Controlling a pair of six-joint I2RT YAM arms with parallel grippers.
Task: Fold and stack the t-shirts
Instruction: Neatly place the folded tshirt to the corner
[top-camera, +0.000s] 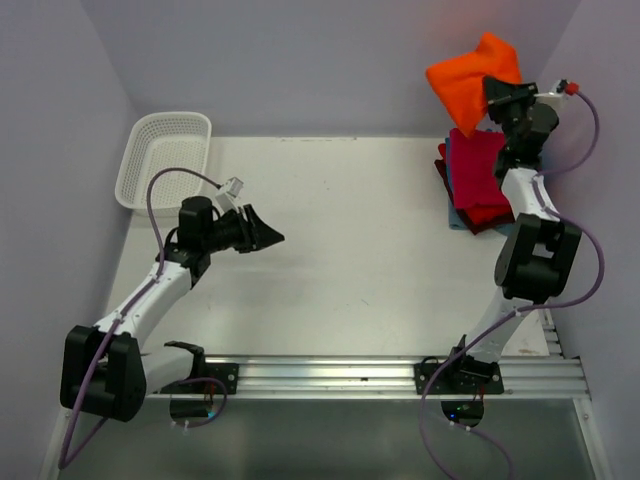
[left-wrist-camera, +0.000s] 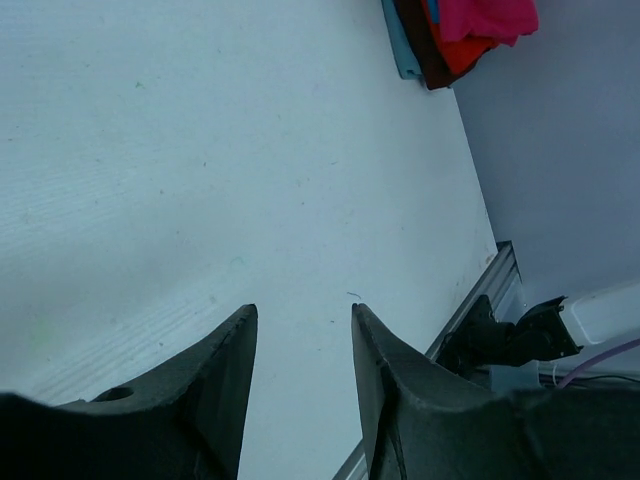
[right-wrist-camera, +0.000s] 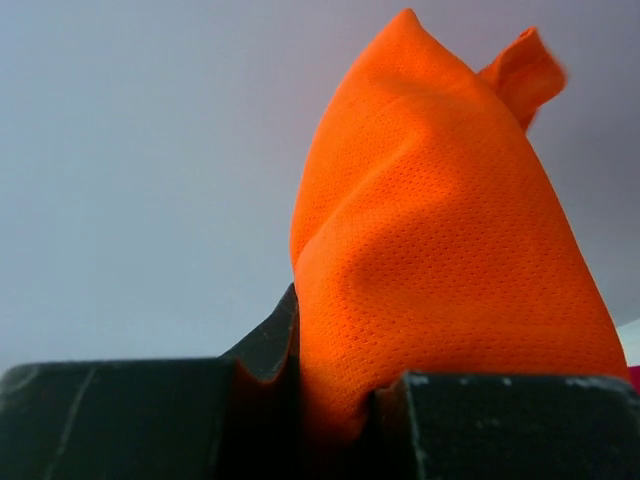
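Surface: a white table (top-camera: 330, 270), matt and bare across its middle.
Room: pale lilac-grey walls (top-camera: 300, 60) close the table in at the back and on both sides. A metal rail (top-camera: 380, 375) along the near edge carries the bases of the 2 arms.
Basket: a white lattice basket (top-camera: 165, 158) sits in the far left corner, against the left wall.
Orange t-shirt: the orange t-shirt (top-camera: 468, 78) is bright cloth bunched into a puffed wedge with a loose corner sticking up. It hangs in the air over the far right corner, above the back of the stack and clear of the table.
Stack: the stack (top-camera: 478, 185) of 5 folded tees lies at the far right of the table, near the right wall. It runs magenta-pink on top, then blue, then red, then dark maroon, with light blue at the bottom.
Right gripper: the right gripper (top-camera: 497, 100) is raised and clamped on the lower edge of the orange t-shirt.
Left gripper: the left gripper (left-wrist-camera: 300, 330) is low over the left-middle of the table, pointing right, its fingers apart with nothing between them.
Top view only: the basket, both arms and the whole layout.
Right wrist view only: the shirt's fine mesh weave, pinched between 2 dark fingers, with wall behind.
Left wrist view only: faint specks on the table and the stack's layered edges seen from the side.
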